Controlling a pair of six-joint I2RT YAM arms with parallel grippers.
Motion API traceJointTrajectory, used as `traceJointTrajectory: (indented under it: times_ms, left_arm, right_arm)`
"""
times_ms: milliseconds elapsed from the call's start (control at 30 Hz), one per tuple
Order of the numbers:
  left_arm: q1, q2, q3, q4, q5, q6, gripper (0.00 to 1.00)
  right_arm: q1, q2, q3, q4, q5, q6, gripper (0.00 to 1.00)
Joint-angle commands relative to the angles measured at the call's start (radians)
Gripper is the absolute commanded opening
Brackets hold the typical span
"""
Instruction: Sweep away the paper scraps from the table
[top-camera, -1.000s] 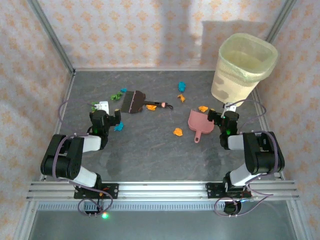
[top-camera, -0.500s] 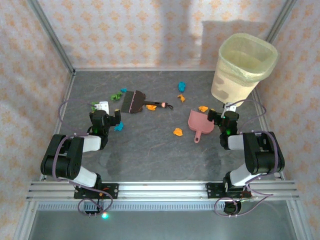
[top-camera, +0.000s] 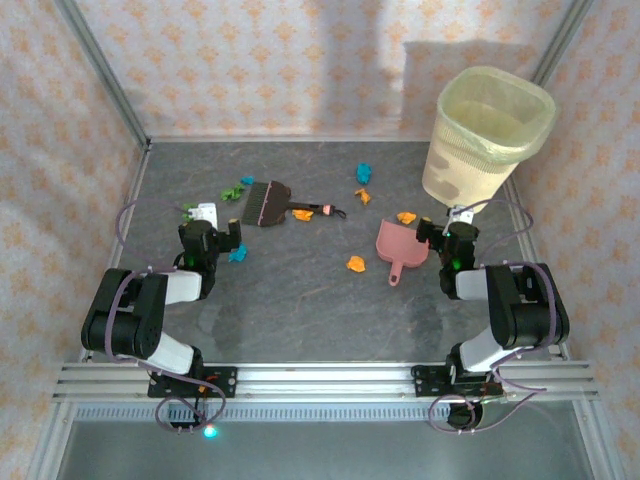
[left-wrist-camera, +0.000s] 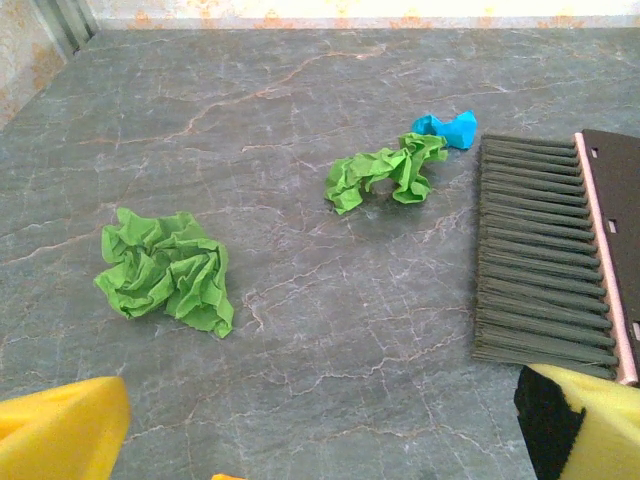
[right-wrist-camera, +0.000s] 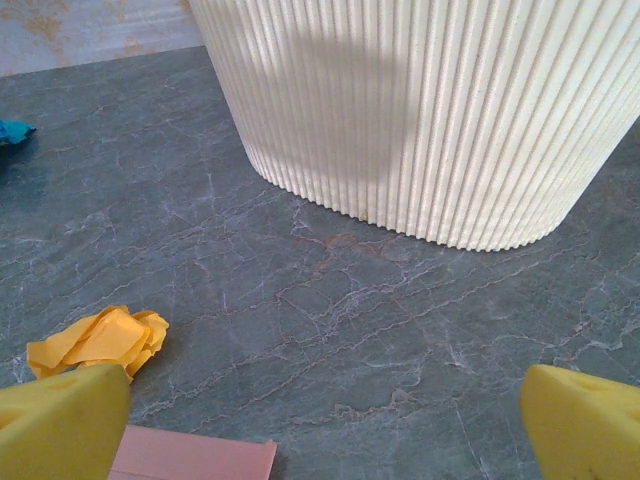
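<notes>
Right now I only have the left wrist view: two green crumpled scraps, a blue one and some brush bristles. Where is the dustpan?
Observer: The pink plastic dustpan lies right of centre on the dark grey stone-patterned table, with its handle toward the near edge.
Operator: Any scraps beside it?
Observer: One orange crumpled paper scrap lies just left of its handle, apart from it.
Operator: Where would the sweepings go?
Observer: A cream ribbed bin stands in the far right corner, beyond the dustpan.
</notes>
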Motion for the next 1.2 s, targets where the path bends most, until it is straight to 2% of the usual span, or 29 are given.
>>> traceJointTrajectory:
  times_ms: [0,267,367,567,667,767,867,967,1167]
  left_arm:
    - [0.01,0.0,0.022,-0.004,0.011,0.008,1.0]
    - [0.01,-0.001,0.019,0.0,0.013,0.01,1.0]
    - [0.01,-0.042,0.044,-0.076,0.029,0.016,1.0]
    - [0.005,-0.266,0.008,-0.174,0.034,0.012,1.0]
    - [0.002,-0.398,0.025,-0.26,0.029,-0.084,1.0]
    - [-0.002,-0.493,0.072,-0.388,-0.087,-0.287,1.0]
    - [-0.002,-0.535,0.115,-0.508,-0.137,-0.449,1.0]
    - [-0.001,-0.568,0.123,-0.595,-0.179,-0.628,1.0]
    - [-0.002,-0.616,0.085,-0.624,-0.202,-0.791,1.0]
  right_arm:
    - [-0.004,-0.001,0.016,0.006,0.031,0.009,0.99]
    - [-0.001,-0.009,0.002,0.023,0.017,0.001,0.99]
    - [0.02,-0.041,-0.02,0.045,0.011,-0.029,0.99]
    - [0.067,-0.263,0.062,-0.268,0.063,-0.031,0.99]
    - [0.072,-0.342,0.077,-0.318,0.097,0.094,0.99]
    - [0.072,-0.421,0.076,-0.327,0.086,0.202,0.99]
    - [0.07,-0.488,0.082,-0.402,0.114,0.379,0.99]
    - [0.06,-0.562,0.06,-0.435,0.094,0.452,0.99]
    - [0.031,-0.627,-0.028,-0.272,-0.038,0.502,0.99]
